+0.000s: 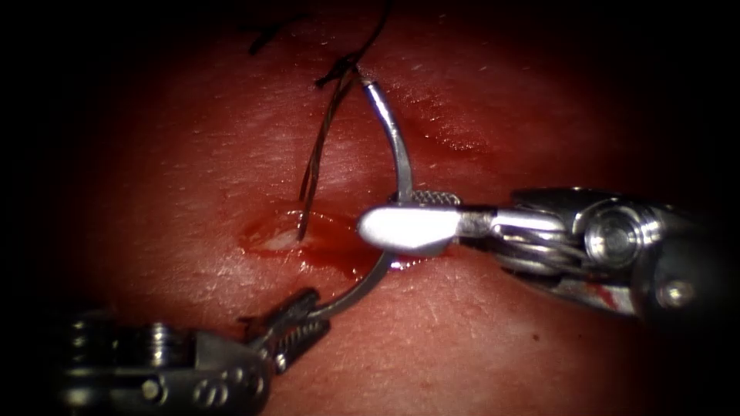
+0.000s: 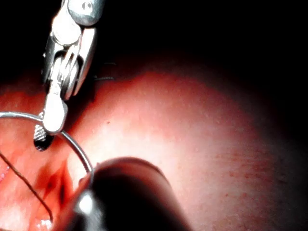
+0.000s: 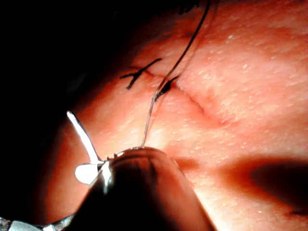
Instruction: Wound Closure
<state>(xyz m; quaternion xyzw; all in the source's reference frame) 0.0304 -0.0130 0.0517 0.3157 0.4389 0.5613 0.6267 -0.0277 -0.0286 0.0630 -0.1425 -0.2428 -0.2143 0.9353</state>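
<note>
The curved needle [image 1: 395,146] arches free above the tissue [image 1: 501,347], just right of the cut [image 1: 297,235], which is wet with red fluid. My right tool [image 1: 401,219] comes in from the right, shut on the needle about mid-curve. From the lower left, my left tool [image 1: 307,317] is shut on the needle's pointed end, hiding the tip. The thread [image 1: 320,150] leaves the needle's tail at the top and drops into the cut. In the left wrist view the right tool [image 2: 50,122] clamps the needle [image 2: 77,149]. The right wrist view shows the needle [image 3: 82,137] and thread [image 3: 159,94].
Farther up the cut sit a tied stitch with short dark thread ends [image 1: 339,73] and another knot [image 1: 266,32]. The same knots [image 3: 142,72] appear in the right wrist view. A closed stretch of the cut [image 1: 451,139] runs down and right.
</note>
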